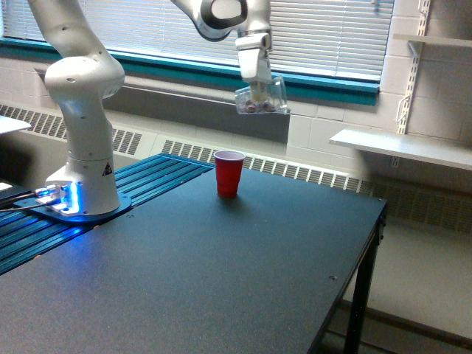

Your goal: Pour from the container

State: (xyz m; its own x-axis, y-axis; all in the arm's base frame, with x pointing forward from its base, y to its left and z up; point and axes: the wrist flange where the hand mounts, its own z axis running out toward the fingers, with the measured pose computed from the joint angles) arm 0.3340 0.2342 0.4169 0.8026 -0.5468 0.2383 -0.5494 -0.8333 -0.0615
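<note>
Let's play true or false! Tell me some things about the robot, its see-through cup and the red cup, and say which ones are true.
1. The gripper holds a clear cup up in the air. True.
2. The red cup lies tipped over on the table. False: it stands upright, open end up.
3. The clear cup is completely empty. False: small dark things show inside it, though what they are cannot be told.
4. The clear cup is higher than the red cup, a bit toward the exterior view's right. True.
5. The clear cup touches the red cup. False: there is a gap of air between them.
</note>
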